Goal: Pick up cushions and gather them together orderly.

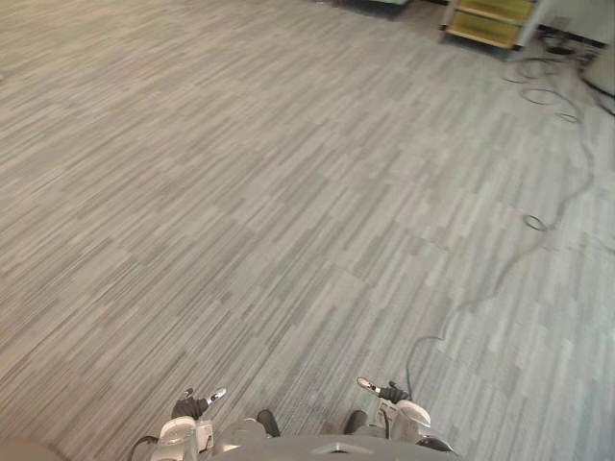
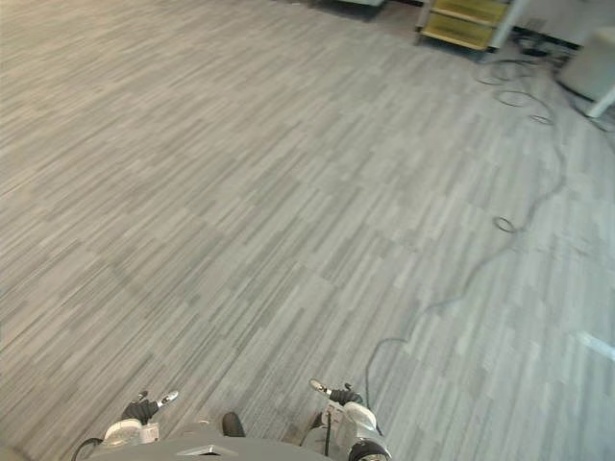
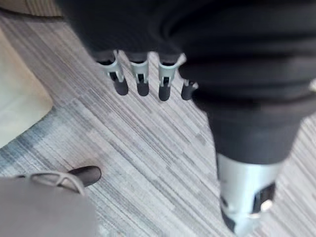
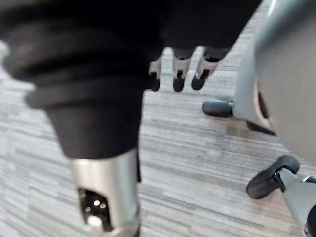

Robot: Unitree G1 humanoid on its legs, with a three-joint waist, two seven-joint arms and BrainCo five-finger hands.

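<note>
Where it lies flat on the grey striped carpet floor (image 1: 288, 192), the pale beige soft cushion (image 3: 19, 98) sits near the left hand (image 3: 141, 76), untouched. Both that hand and the right hand (image 4: 179, 74) hang with straight fingers, holding nothing. A yellow shelf unit (image 1: 490, 21) stands far off.

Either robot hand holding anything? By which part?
Nothing held: left robot hand and right robot hand both hang open above the floor.

Grey striped carpet (image 1: 288, 192) is spread across the scene. The left hand (image 1: 191, 407) and right hand (image 1: 388, 392) are seen at the near edge, well apart. A yellow shelf unit (image 1: 490, 21) is placed far right, with coiled cables (image 1: 543, 95) near it.
</note>
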